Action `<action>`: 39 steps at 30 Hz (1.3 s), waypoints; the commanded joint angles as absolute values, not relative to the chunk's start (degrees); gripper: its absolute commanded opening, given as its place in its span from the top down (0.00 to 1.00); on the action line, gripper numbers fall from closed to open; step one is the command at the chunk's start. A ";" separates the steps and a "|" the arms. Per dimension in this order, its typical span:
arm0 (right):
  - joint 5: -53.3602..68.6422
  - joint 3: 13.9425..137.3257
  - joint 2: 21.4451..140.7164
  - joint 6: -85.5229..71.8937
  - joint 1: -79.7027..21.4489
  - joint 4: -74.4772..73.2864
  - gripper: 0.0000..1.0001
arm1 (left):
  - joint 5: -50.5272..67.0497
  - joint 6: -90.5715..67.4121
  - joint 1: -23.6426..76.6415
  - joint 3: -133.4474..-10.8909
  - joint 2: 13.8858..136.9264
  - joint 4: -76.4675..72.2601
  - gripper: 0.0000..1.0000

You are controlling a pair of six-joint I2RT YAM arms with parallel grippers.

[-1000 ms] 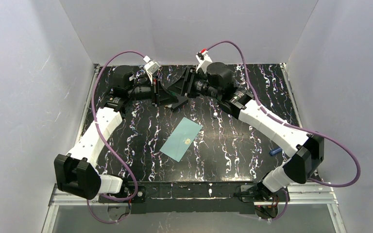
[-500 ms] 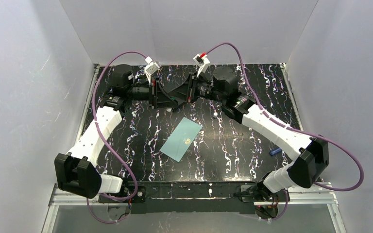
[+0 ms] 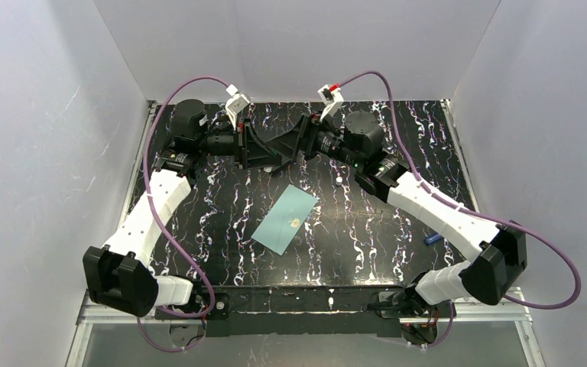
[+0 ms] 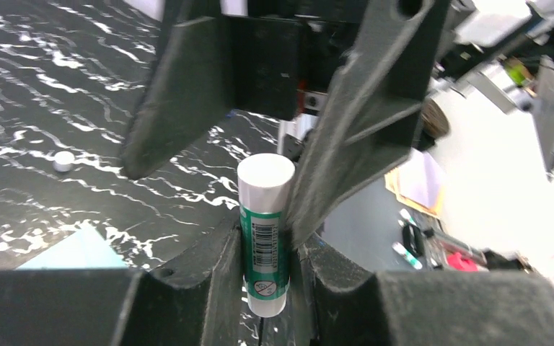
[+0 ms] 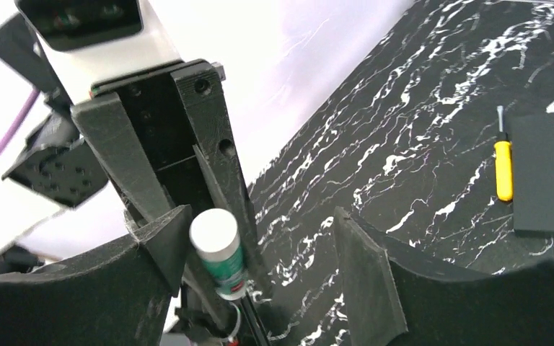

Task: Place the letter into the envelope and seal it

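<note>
Pale teal-green rectangular paper envelope (image 3: 285, 219) lies flat on the black white-veined marbled tabletop (image 3: 397, 222). It sits skewed, with the small gold seal mark facing up near its right edge. Nothing is touching it.

Both arms meet past the envelope's far edge, tips facing each other, well apart from the envelope.

Left gripper (image 4: 267, 249): closed on a white-capped glue stick with a green barcoded label (image 4: 263, 216). The fingers pinch the label section and the capped end sticks out toward the right arm. The stick is held up off the tabletop.

Right gripper (image 5: 260, 223): jaws spread wide, gripping nothing. The stick's cap sits inside the gap, just beside one finger; can't tell if they touch.

Small white round cap (image 3: 338, 181) lies on the tabletop just past the envelope's far right corner. Small blue object (image 3: 432, 238) lies well right of the envelope; too small to identify.

The right wrist view shows a yellow-handled screwdriver (image 5: 503, 162) just beside a flat black square pad (image 5: 548, 173). Can't place those two relative to the envelope.
</note>
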State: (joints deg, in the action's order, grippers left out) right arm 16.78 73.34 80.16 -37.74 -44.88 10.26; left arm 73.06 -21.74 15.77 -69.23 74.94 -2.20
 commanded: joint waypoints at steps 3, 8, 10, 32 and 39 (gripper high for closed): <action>2.77 73.04 77.09 -45.30 -46.00 10.39 0.25 | 60.69 -23.22 16.06 -68.03 71.16 -3.48 1.00; 4.62 74.40 79.83 -49.34 -46.49 14.01 0.39 | 60.98 -24.56 16.00 -67.02 70.31 -3.52 1.00; 5.66 76.01 81.07 -50.06 -46.49 13.23 0.51 | 60.49 -24.99 16.06 -66.56 70.10 -3.52 1.00; 13.88 79.68 84.01 -42.45 -46.49 8.52 0.80 | 60.51 -35.56 14.95 -67.13 73.89 -3.20 1.00; -1.77 70.19 75.64 -45.54 -46.56 13.68 0.18 | 46.95 -33.37 14.65 -68.15 72.02 4.55 1.00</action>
State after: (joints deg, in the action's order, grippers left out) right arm 6.50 75.29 82.63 -43.81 -46.00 7.66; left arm 57.36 -34.72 15.31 -66.35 73.93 -1.96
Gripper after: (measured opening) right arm 0.791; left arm 0.215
